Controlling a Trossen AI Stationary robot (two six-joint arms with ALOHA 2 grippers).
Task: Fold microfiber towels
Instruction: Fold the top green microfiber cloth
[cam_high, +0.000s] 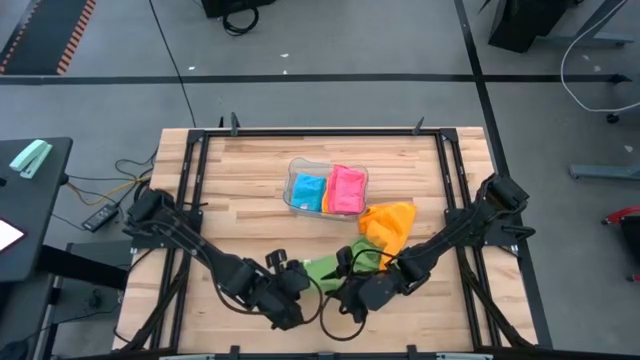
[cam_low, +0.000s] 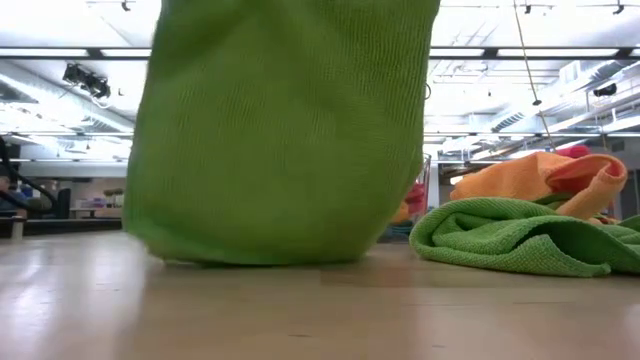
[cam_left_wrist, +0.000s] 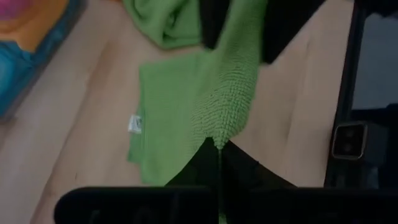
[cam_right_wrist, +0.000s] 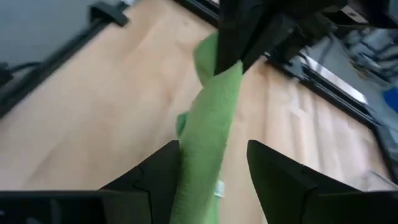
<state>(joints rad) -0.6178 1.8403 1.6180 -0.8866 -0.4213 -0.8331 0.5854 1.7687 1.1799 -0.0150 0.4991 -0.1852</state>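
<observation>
Wooden slats form the table (cam_high: 250, 190), which stands on grey floor. Near its front edge, the left gripper (cam_left_wrist: 219, 146) is clenched on a corner of the green towel (cam_left_wrist: 186, 118), lifting it. The right gripper (cam_right_wrist: 211, 165) has spread fingers either side of the same towel. An orange towel (cam_high: 390, 222) lies just right of the clear tray (cam_high: 296, 205), which holds blue (cam_high: 308, 190), orange and pink (cam_high: 346, 189) towels.

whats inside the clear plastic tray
The clear plastic tray holds a blue towel and a pink towel, with an orange one showing between them. Whether anything lies beneath them cannot be seen; they cover the tray's bottom.
</observation>
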